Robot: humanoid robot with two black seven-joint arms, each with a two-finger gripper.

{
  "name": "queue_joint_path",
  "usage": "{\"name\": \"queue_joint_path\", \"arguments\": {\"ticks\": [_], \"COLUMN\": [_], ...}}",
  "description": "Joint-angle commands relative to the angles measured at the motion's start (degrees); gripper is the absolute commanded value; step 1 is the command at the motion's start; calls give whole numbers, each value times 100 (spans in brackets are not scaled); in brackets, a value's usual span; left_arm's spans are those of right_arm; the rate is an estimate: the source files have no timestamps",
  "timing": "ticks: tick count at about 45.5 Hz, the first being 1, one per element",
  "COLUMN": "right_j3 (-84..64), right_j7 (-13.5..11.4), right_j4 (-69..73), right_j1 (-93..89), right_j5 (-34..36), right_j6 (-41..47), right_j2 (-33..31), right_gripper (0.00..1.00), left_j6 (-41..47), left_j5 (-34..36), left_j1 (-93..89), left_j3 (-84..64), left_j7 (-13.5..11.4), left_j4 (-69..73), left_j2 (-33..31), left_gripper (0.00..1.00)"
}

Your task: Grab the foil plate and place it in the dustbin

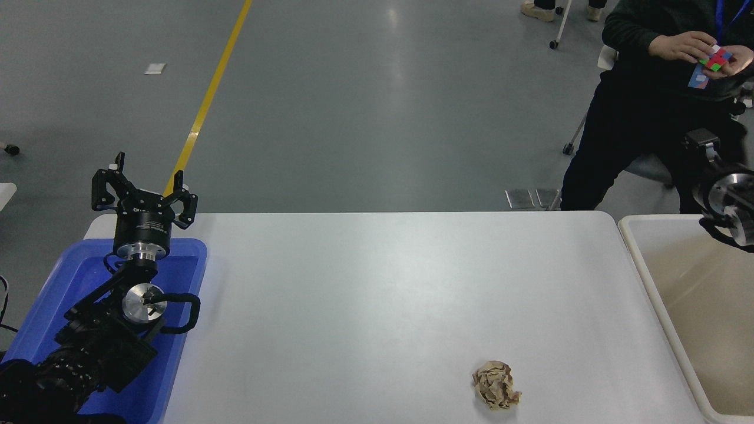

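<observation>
The foil plate is out of view. The dustbin [651,277], cream with a tan inside, stands against the table's right end and is cut off by the picture's edge. Only the end of my right arm [726,200], black with a silver disc, shows at the right edge, raised over the dustbin's far rim. I cannot tell how its gripper stands. My left gripper [144,187] is parked at the left, open and empty, held above the blue tray.
A blue plastic tray [197,250] lies under the left arm at the table's left end. A crumpled brown paper ball [496,385] sits near the front right of the white table [383,294]. A seated person [654,118] handles a coloured cube beyond the far right corner.
</observation>
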Motion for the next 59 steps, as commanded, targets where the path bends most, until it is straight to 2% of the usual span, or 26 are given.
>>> {"name": "queue_joint_path", "arguments": {"ticks": [1,15,22,30,41,45,49,59], "right_j3": [-630,-3355,-4541,-5948,-5941,-5747,-5738,-5791], "right_j7": [2,2,2,2,20,37,37,37], "right_j4": [1223,2788,3622,4766,5372,5601,5768,5795], "right_j1": [648,2739,3855,5113,5263,5175,5149,5281], "right_j5": [-1101,-1074,-1074,-1074,-1040,-671,-328,-99], "right_j6": [25,51,69,403,1465,1888,2011,2213], "right_j2": [-337,-232,154,1059,1403,1420,1491,1728], "right_gripper": [100,100,100,100,100,100,100,100], "left_j6": [1,1,1,1,1,1,1,1], "left_j5": [8,8,8,8,8,8,8,8], "left_j1": [0,0,0,0,0,0,0,0], "left_j3": [0,9,9,9,9,9,0,9], "left_j7": [0,0,9,0,0,9,9,0], "left_j4": [0,0,0,0,0,0,0,0], "left_j2": [5,5,5,5,5,5,5,5], "left_gripper": [99,99,99,99,99,99,99,99]}}
